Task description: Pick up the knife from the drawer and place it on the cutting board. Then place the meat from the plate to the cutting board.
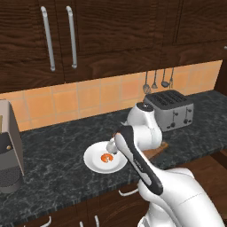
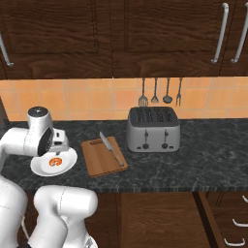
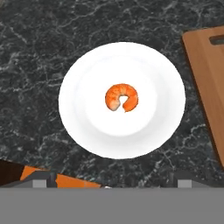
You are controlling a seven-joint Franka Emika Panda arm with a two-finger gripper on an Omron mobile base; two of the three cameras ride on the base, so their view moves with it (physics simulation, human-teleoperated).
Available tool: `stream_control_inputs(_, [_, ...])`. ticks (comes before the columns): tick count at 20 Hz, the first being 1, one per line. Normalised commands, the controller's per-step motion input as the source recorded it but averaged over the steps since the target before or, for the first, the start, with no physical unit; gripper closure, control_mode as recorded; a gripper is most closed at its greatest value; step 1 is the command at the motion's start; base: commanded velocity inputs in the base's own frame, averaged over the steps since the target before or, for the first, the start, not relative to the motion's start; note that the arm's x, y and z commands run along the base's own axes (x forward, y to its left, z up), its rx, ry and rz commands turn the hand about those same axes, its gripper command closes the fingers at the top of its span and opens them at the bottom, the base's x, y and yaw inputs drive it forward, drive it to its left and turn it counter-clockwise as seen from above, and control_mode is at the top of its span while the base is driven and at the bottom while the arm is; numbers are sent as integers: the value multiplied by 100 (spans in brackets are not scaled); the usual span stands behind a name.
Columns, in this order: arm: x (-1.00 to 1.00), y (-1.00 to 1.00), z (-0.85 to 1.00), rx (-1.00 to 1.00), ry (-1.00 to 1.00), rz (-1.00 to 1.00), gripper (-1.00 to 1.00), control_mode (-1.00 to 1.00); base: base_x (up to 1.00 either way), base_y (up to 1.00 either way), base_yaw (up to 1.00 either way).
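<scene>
The knife lies diagonally on the cutting board, left of the toaster. A small orange-red curled piece of meat sits at the middle of the white plate, which stands on the dark counter beside the board. My gripper hangs straight above the plate, open, its tips wide apart with nothing between them. From the right base view the gripper hovers just over the meat and plate. My arm hides most of the board in the left base view, where the meat and plate show. The drawer stands pulled out below the counter.
A silver toaster stands right of the board. Dark utensils hang on the tiled wall behind it. A grey appliance stands at the counter's left end. Bare dark counter surrounds the plate.
</scene>
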Motion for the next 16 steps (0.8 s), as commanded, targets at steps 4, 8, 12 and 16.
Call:
stream_control_inputs(4, [19, 19, -28, -8, 0, -3, -100, -100, 0, 0, 0])
stream_control_inputs(8, [37, 2, -31, -9, 10, -6, -100, -100, 0, 0, 0])
stream_control_inputs(12, [25, 21, -24, -7, 10, -6, -100, -100, 0, 0, 0])
stream_control_inputs(16, [20, 28, -16, -1, 6, 0, -100, -100, 0, 0, 0])
